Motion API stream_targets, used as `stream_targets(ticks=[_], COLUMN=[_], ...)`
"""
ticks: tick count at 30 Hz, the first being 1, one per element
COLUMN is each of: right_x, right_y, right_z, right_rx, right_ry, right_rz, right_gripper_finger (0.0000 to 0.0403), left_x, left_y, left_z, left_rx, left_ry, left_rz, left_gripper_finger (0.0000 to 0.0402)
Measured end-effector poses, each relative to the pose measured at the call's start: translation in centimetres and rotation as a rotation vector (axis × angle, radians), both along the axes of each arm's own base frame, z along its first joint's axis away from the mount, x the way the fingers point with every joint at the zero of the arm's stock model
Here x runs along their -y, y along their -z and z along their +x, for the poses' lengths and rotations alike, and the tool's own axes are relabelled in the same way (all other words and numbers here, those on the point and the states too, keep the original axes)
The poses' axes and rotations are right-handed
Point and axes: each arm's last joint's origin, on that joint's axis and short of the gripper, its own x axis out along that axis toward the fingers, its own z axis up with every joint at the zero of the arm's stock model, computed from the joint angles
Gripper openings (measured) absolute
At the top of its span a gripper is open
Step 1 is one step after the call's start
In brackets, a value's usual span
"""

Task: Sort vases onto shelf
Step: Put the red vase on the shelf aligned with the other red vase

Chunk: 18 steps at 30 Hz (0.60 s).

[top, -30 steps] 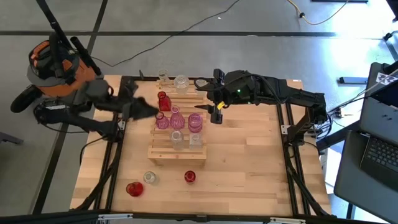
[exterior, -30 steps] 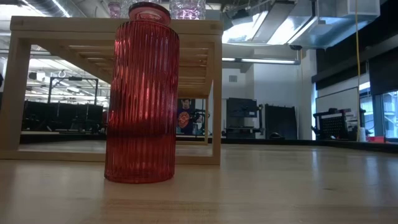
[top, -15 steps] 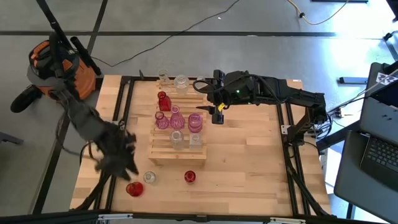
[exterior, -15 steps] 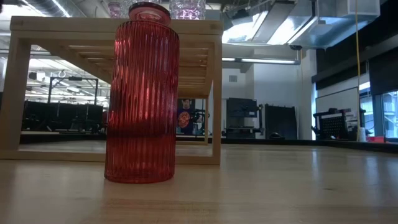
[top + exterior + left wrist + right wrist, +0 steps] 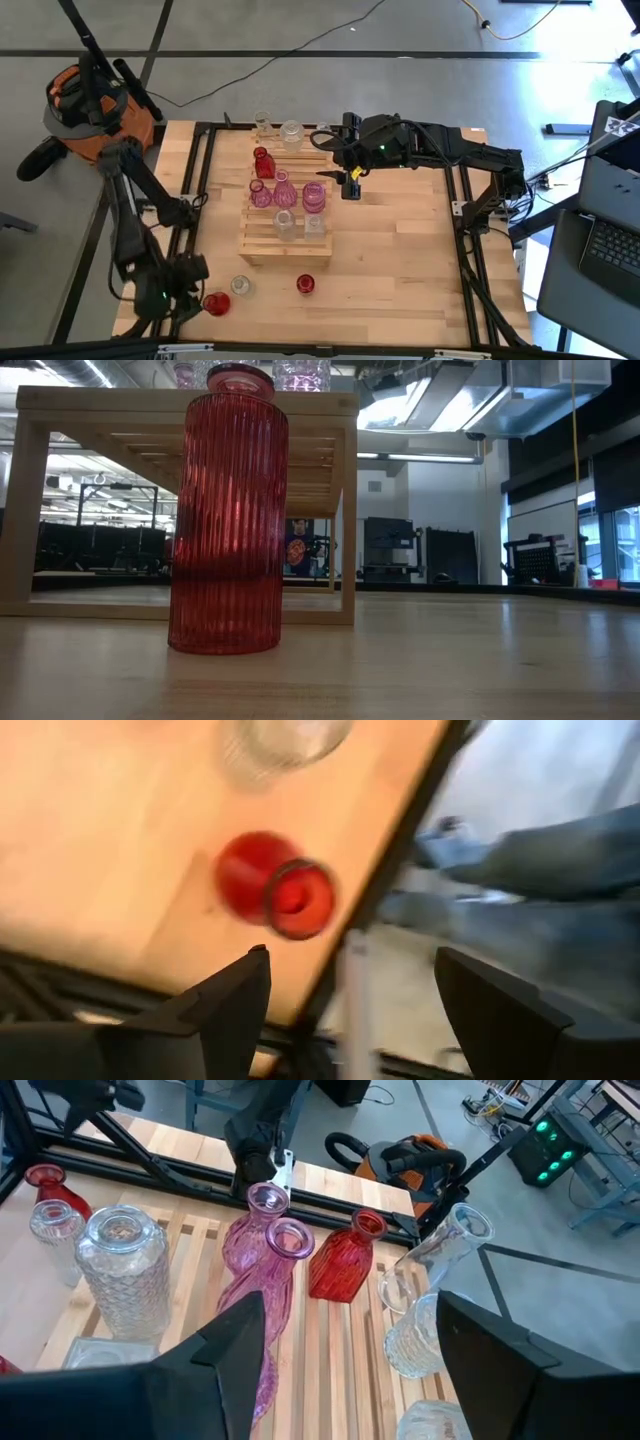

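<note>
The pale slatted shelf (image 5: 285, 215) stands mid-table and carries several pink, red and clear vases (image 5: 285, 1250). In front of it, three vases stand on their bases on the table: a round red vase (image 5: 215, 303), a small clear one (image 5: 241, 286) and a ribbed red one (image 5: 305, 284), the last filling the low view (image 5: 228, 520). My left gripper (image 5: 190, 288) hovers open at the near left corner, beside the round red vase (image 5: 275, 885) and tipped down toward it. My right gripper (image 5: 345, 182) hangs open above the shelf's far right part.
Black frame rails (image 5: 190, 200) run along both table sides. The round red vase stands close to the table's near left edge (image 5: 385, 890). An orange canister (image 5: 85, 105) sits on the floor far left, a laptop (image 5: 600, 250) off the right side.
My left arm has swung from the shelf's far left side toward the table's near left corner, sinking and tipping its gripper downward toward the round red vase. Its fingers stay apart. No vase has moved.
</note>
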Motion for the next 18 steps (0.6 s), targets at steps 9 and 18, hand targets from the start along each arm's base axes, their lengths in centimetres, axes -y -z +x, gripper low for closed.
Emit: stream_targets(ticks=[9,18], right_x=[0.0,-0.1], right_y=[0.0,0.0], right_z=[0.0,0.0], right_rx=[0.001,0.006], right_ry=[-0.004,0.006], right_rz=[0.002,0.023], right_gripper_finger=[0.0243,0.0243], left_x=[2.3,2.0], left_y=[4.2,5.2], left_z=[0.3,0.5], left_rx=[-0.157,-0.216], left_ry=[-0.091,-0.262], left_rz=[0.201,0.263], left_gripper_finger=[0.0275,0.0275])
